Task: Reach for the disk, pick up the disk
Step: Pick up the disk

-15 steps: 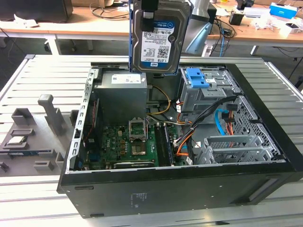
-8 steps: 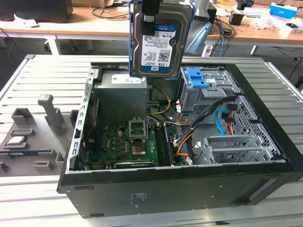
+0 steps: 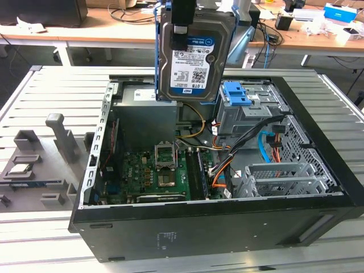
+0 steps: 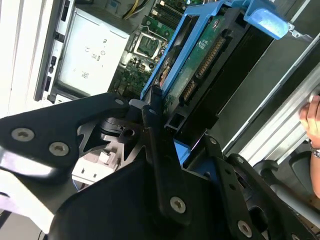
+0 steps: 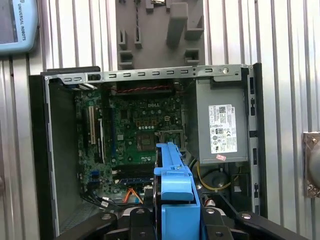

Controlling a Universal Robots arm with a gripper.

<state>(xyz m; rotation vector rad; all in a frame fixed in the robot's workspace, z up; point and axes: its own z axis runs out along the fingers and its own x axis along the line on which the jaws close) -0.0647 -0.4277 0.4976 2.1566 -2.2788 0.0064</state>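
1. In the lower middle of the exterior view we see the open computer case [image 3: 227, 222] lying on its side on the slatted metal table [image 3: 51, 91], its motherboard [image 3: 153, 170] exposed at centre
2. Toward the right inside the case sits the silver drive cage [image 3: 278, 176], and further back the blue latch plate [image 3: 238, 94]
3. At the left of that view a grey fixture block [image 3: 40, 153] rests on the table
4. At the top centre, above the case, the disk [image 3: 193, 54] hangs upright, label facing us, blue rail frame along its edges
5. The gripper [image 3: 183, 25] is clamped on the disk from above; in the second wrist view its dark fingers [image 4: 155, 125] press the blue frame
6. In the first wrist view the disk [image 5: 176, 200] shows edge-on over the case
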